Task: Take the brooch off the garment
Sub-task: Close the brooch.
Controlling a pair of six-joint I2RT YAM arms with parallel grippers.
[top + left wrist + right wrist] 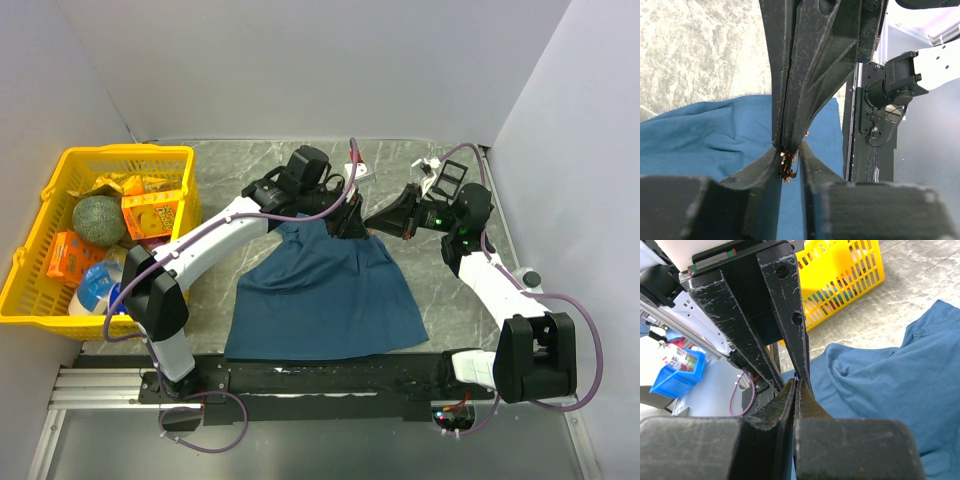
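Far left, the yellow basket sat on the marble table, a green melon and an orange box inside it, well apart from the action. Moving in, my left arm arched over toward the middle, and my left gripper hung at the far end of the garment. That was the dark teal shirt, spread on the table between my two bases, its far end drawn up into a peak right at my fingertips. And there it was in the left wrist view: the brooch, a small gold-brown thing, sitting between my left fingers. They were clenched in on it from either side, blue cloth right underneath. Across to the right, my right gripper met the left one tip to tip from the opposite side. Its fingers were pressed flat together, their tips touching the top of the brooch. Whether they nipped the brooch itself or a fold of cloth, I could not tell. The rest of the shirt lay slack on the table below both grippers.
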